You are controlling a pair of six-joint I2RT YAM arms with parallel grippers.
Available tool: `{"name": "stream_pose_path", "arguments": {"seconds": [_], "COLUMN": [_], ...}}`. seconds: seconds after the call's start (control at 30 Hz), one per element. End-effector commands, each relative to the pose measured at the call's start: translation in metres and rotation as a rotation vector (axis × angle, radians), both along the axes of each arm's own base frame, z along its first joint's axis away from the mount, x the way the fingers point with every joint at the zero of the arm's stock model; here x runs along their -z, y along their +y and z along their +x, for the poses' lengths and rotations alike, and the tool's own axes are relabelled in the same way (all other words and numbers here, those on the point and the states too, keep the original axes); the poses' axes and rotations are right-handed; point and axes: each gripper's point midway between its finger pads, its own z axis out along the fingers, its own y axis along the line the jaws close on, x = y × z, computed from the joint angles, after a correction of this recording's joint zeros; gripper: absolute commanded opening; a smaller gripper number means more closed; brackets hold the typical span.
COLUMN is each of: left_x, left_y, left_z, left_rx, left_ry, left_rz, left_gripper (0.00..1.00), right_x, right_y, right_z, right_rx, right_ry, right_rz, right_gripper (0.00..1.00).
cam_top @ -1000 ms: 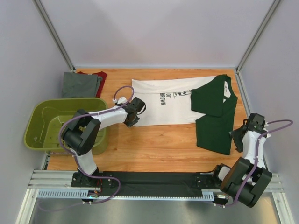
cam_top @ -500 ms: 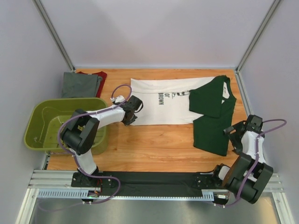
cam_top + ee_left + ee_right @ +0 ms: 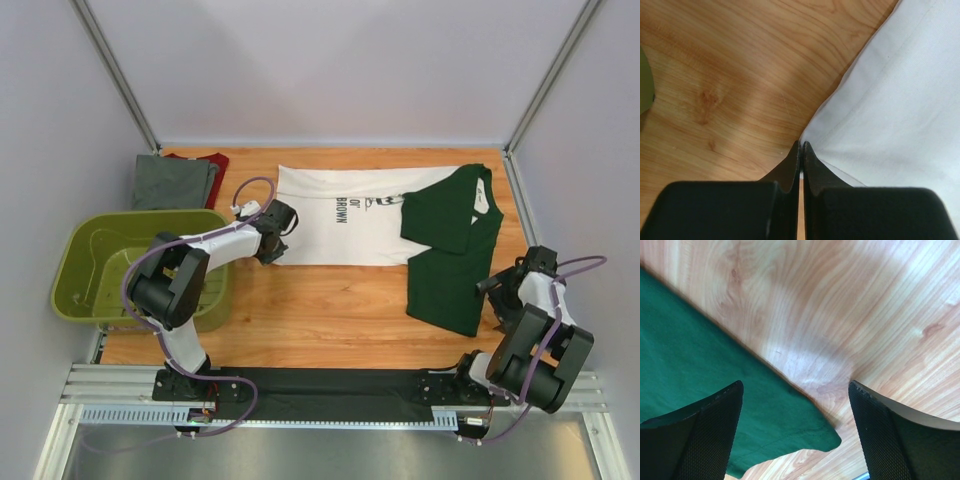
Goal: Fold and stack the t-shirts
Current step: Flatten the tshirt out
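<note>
The white t-shirt [image 3: 350, 230] with its dark green shoulder part [image 3: 450, 260] lies flat across the middle of the table, green end to the right. My left gripper [image 3: 272, 248] is shut on the shirt's near left corner, which shows in the left wrist view [image 3: 880, 100] against the closed fingertips [image 3: 801, 146]. My right gripper [image 3: 492, 290] is open and empty just over the green sleeve's near right corner [image 3: 700, 365]. A folded grey t-shirt [image 3: 172, 183] lies on a dark red one [image 3: 212, 160] at the back left.
The olive-green plastic basket [image 3: 75, 250] stands at the left edge, beside my left arm. Grey walls close in the table on three sides. Bare wood [image 3: 330, 310] runs along the near side of the table.
My left gripper has pulled the white shirt's corner leftwards, and the whole shirt has slid left. My right gripper has moved left towards the green sleeve's edge.
</note>
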Motion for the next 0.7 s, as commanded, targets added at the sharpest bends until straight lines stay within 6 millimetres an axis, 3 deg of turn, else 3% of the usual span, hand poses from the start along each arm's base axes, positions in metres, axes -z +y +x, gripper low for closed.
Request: {"name": "stream_pose_path", "arguments": {"seconds": [0.0,0.23,0.47,0.67], "left_x": [0.0,0.001,0.002,0.002], "left_y": [0.002,-0.001,-0.005,-0.004], "left_z": [0.003,0.003,0.005,0.005], "left_rx": [0.017,0.03,0.036,0.039], "left_ry": [0.001,0.001,0.0,0.003], "left_rz": [0.009,-0.004,-0.016,-0.01], "left_gripper": [0.0,0.0,0.0,0.0], "right_x": [0.001,0.01,-0.01,-0.008], "right_y": [0.009,0.004,-0.024,-0.032], "right_z": [-0.004,0.005,0.053,0.082], "right_rx": [0.014,-0.008,-0.058,-0.097], "right_ry": [-0.019,-0.026,-0.158,-0.217], "right_rz": [0.028,0.028,-0.054,-0.044], "right_gripper": [0.87,0.85,0.79,0.78]}}
